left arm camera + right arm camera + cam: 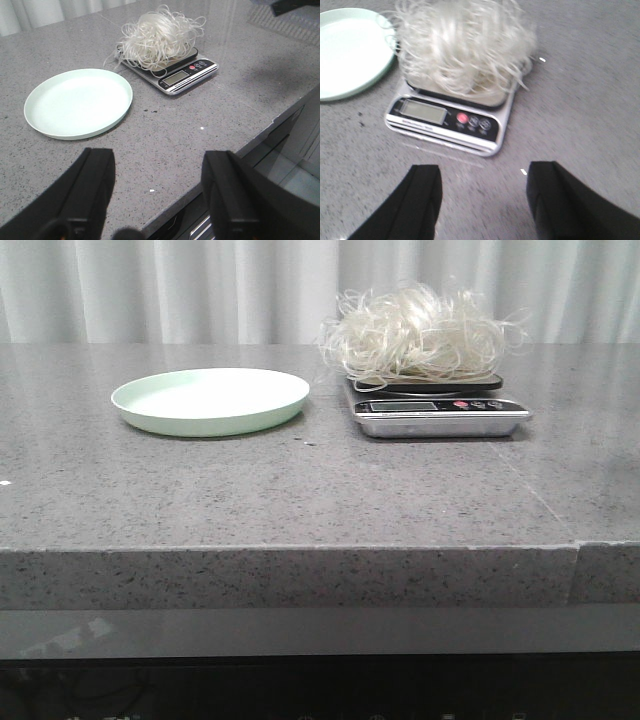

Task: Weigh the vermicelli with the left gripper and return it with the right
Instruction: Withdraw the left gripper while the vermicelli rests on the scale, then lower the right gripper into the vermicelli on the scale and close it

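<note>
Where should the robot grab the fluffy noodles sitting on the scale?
Probably the top middle of the vermicelli, coming straight down with the open right gripper. The tangle is loose and mounded, thickest in the centre, so closing there should catch the most strands. Stray loops at the edges would likely slip, and the scale blocks scooping underneath.

Bright, even overhead light, soft shadows.
Right wrist view is motion-blurred; the pale green round plate glares white; grey speckled stone tabletop is blurred too.
</note>
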Action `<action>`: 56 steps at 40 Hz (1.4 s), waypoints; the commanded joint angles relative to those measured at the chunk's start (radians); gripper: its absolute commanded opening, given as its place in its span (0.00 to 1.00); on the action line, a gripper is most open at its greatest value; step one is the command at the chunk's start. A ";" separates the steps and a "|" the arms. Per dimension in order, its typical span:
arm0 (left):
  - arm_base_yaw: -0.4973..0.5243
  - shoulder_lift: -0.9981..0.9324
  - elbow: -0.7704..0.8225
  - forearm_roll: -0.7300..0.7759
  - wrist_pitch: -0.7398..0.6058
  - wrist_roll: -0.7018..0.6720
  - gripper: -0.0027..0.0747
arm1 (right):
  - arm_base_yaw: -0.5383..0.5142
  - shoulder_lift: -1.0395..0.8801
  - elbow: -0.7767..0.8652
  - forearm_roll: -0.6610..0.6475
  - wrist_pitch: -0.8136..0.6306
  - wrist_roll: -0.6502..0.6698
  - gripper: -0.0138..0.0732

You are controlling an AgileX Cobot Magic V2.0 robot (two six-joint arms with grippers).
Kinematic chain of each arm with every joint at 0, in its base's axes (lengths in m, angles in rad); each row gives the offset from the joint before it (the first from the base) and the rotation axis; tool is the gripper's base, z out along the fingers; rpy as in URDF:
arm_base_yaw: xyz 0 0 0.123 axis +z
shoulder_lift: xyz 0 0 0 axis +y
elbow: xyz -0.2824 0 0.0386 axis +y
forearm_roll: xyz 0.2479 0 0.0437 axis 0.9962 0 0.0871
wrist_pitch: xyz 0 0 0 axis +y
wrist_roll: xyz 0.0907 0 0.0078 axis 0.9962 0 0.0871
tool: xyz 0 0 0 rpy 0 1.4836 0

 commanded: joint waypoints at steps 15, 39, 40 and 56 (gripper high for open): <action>-0.007 0.003 -0.026 -0.008 -0.078 -0.010 0.65 | 0.074 0.419 -0.467 0.008 0.021 -0.021 0.73; -0.007 0.003 -0.026 -0.008 -0.078 -0.010 0.65 | 0.060 0.767 -0.841 -0.056 0.153 -0.023 0.73; -0.007 0.003 -0.026 -0.008 -0.078 -0.010 0.65 | 0.060 0.773 -0.843 -0.056 0.153 -0.023 0.73; -0.007 0.003 -0.026 -0.008 -0.078 -0.010 0.65 | 0.060 0.789 -0.846 -0.056 0.178 -0.023 0.37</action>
